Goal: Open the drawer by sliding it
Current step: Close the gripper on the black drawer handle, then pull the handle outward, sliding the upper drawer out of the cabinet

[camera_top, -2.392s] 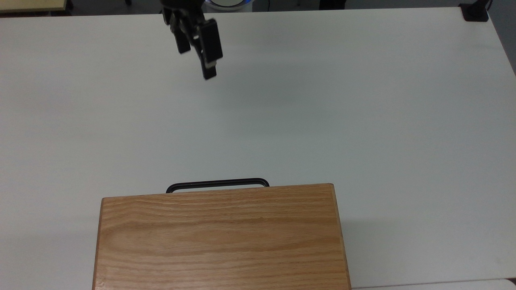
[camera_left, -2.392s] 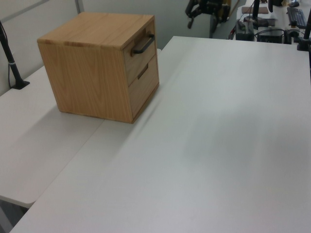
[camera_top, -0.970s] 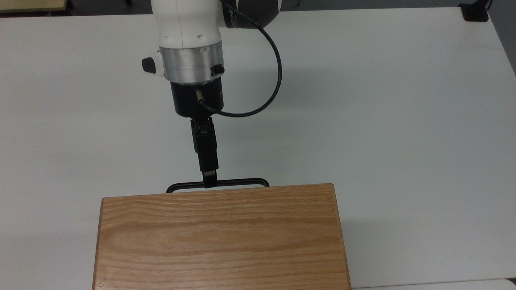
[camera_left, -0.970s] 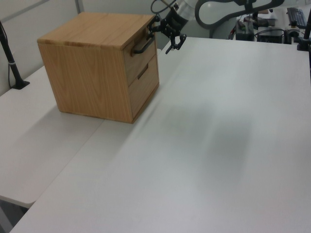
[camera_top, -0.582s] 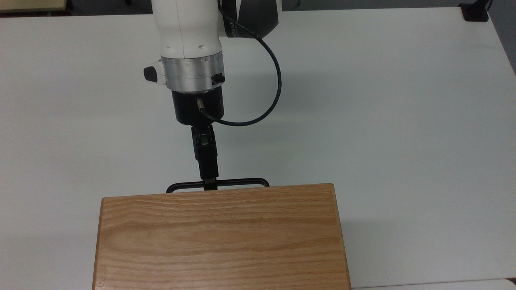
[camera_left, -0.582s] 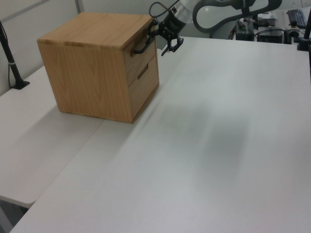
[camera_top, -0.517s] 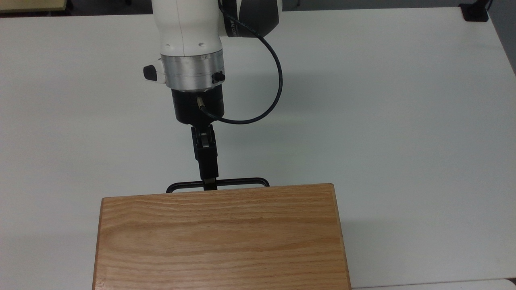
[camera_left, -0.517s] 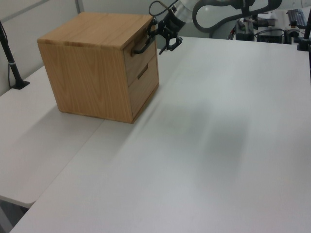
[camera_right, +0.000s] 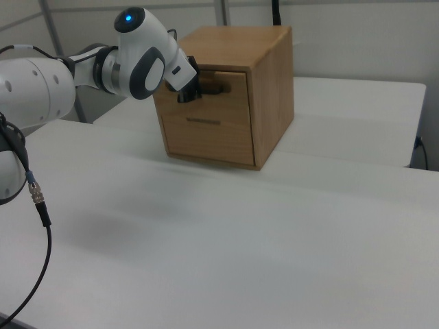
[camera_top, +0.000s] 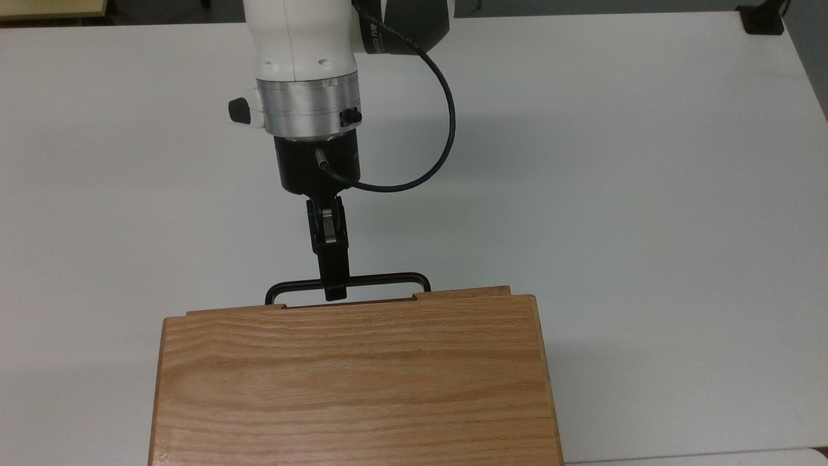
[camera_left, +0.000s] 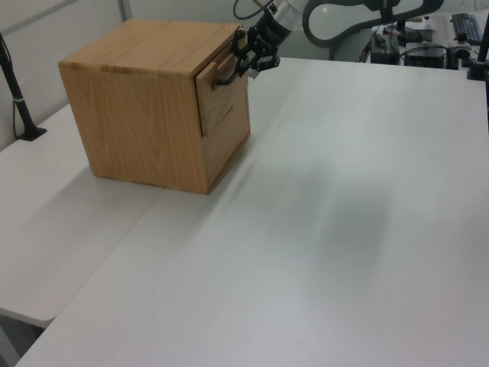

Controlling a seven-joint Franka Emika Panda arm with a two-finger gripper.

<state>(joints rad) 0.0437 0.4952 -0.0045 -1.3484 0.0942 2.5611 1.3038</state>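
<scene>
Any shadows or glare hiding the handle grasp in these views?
Top view: even light, soft arm shadow on the table; gripper on the handle, clear. Left view: handle small and dark. Right view: arm covers most of the handle; no glare.

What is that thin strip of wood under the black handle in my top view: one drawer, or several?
Observer: Two drawers, stacked. The strip is the drawer at the top of the cabinet, slid out a little, with the gripper at its handle.
Operator: And the one below it?
Observer: The lower drawer sits flush with the cabinet's front, shut.
Operator: Does it have the same big handle?
Observer: No. It has just a cut-out slot at the top edge of its front panel.
</scene>
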